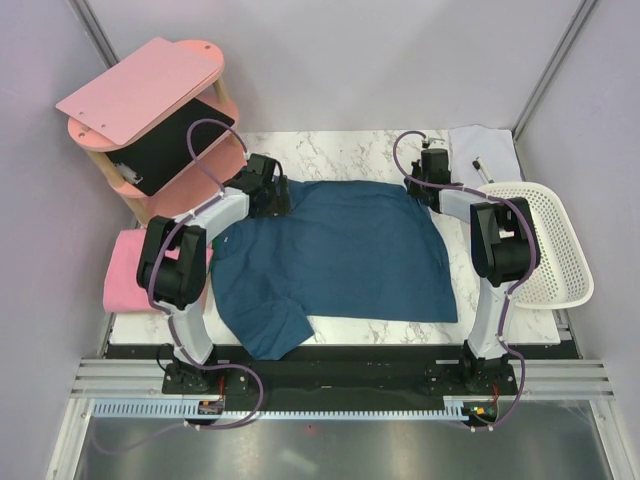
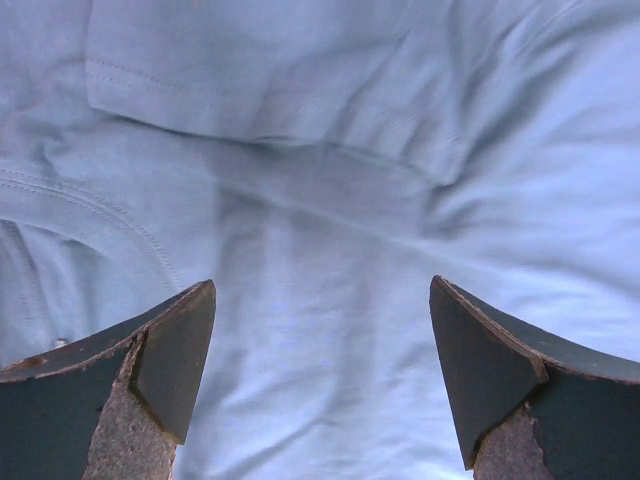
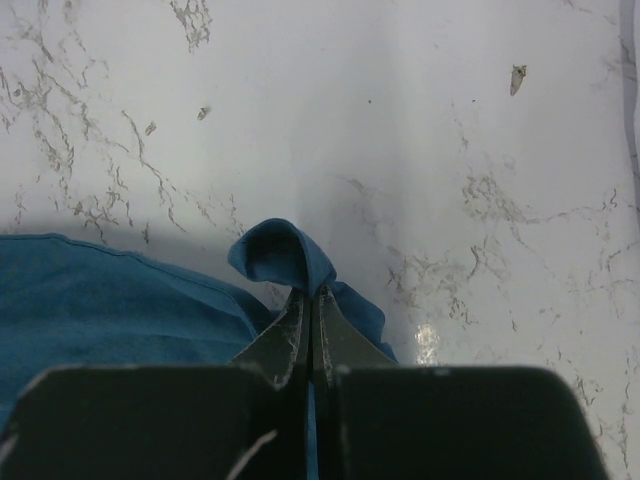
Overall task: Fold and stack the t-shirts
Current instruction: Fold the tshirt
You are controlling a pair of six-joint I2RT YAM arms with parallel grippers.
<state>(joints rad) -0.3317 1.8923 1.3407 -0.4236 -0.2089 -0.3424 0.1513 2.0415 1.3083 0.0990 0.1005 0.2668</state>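
Observation:
The dark teal-blue t-shirt [image 1: 340, 255] lies spread on the marble table, one sleeve hanging toward the front left. My left gripper [image 1: 280, 196] is open just above its far left corner; in the left wrist view its fingers [image 2: 170, 360] stand wide apart over the cloth [image 2: 330, 200]. My right gripper [image 1: 418, 192] is shut on the shirt's far right corner; in the right wrist view a loop of blue cloth [image 3: 280, 255] sticks out past the closed fingertips [image 3: 310, 300]. The pink t-shirt [image 1: 128, 270] lies folded at the table's left edge.
A pink wooden shelf [image 1: 150, 100] stands at the back left with a black sheet on its lower level. A white basket [image 1: 545, 240] sits at the right edge. A small white cloth with a pen [image 1: 482, 150] lies at the back right.

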